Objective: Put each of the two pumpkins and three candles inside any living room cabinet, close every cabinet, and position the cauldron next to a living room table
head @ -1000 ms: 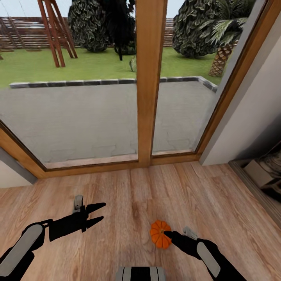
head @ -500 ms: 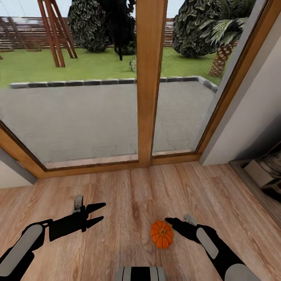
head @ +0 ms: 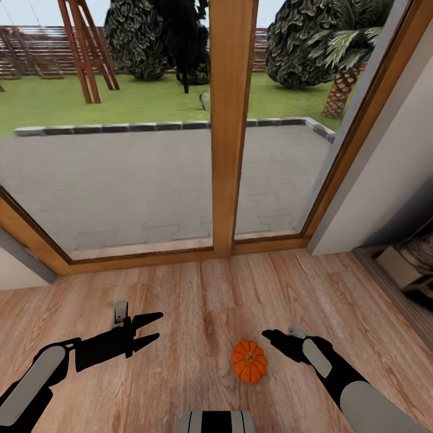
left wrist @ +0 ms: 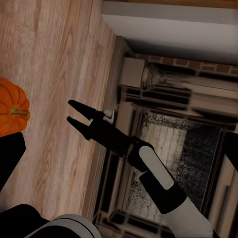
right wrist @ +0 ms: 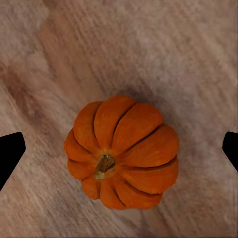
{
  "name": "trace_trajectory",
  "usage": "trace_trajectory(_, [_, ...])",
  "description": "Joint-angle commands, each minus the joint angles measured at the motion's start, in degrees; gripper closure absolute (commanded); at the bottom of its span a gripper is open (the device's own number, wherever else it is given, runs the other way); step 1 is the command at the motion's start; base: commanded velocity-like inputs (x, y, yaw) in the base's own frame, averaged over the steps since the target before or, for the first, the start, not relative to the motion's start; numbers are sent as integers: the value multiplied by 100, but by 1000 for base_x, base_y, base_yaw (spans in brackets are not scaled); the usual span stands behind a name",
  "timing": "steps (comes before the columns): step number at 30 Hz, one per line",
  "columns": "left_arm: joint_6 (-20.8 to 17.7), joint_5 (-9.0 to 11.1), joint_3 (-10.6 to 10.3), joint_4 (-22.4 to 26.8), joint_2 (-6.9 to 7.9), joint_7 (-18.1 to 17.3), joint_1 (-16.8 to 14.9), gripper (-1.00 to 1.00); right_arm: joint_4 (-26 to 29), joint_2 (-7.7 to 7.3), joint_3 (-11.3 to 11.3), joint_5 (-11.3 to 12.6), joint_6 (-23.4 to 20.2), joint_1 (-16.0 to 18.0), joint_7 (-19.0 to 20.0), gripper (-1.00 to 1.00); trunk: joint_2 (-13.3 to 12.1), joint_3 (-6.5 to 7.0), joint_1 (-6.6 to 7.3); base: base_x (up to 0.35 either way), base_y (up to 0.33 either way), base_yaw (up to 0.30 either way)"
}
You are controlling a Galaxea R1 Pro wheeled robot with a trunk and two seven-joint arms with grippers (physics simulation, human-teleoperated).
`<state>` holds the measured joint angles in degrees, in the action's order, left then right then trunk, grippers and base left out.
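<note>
One orange ribbed pumpkin point(head: 249, 361) sits on the wooden floor, stem up; it also shows in the right wrist view point(right wrist: 121, 151) and the left wrist view point(left wrist: 12, 106). My right gripper point(head: 269, 335) hovers open just above it and to its right, not touching it. Its black fingertips point(right wrist: 10, 151) stand wide apart on either side of the pumpkin, and the same gripper point(left wrist: 74, 113) shows open from the left wrist. My left gripper point(head: 157, 325) is open and empty over the floor to the left. The candles, cauldron and table are out of view.
A glazed door with a thick wooden frame point(head: 231, 126) closes the way ahead, with a patio and garden behind it. A white wall point(head: 385, 174) stands at the right. Below it is a fireplace with a pale surround and a dark firebox.
My right gripper has lifted off the pumpkin and drawn back up and to the right. The pumpkin stays on the floor. The left arm has not moved.
</note>
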<state>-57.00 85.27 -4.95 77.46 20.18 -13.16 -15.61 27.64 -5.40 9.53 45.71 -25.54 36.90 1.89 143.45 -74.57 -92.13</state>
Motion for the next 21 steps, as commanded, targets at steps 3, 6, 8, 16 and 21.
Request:
trace_trajectory(3, [-4, -46, -5, -3, 4, -55, -3, -100, -254, -5, 29, -17, 129, 128, 32, -100, 2, -4, 1, 0, 0, 0])
trace_trajectory(6, [-4, -44, -5, -3, 3, -55, -3, -100, -375, -5, 30, -38, 222, 185, 43, -100, 2, -4, 1, 0, 0, 0])
trace_trajectory(8, [-3, -45, -5, -3, 3, -55, -3, -100, -417, -2, 31, -48, 260, 204, 46, -100, 2, -4, 1, 0, 0, 0])
trace_trajectory(16, [-2, -46, -5, -8, 4, -55, -3, -100, -432, -3, 34, -45, 281, 212, 60, -100, 2, -4, 1, 19, 85, 0])
trace_trajectory(21, [-2, -46, -5, -11, 4, -55, -3, -100, -427, -7, 32, -24, 293, 213, 80, -100, 2, -4, 1, 10, 36, 0])
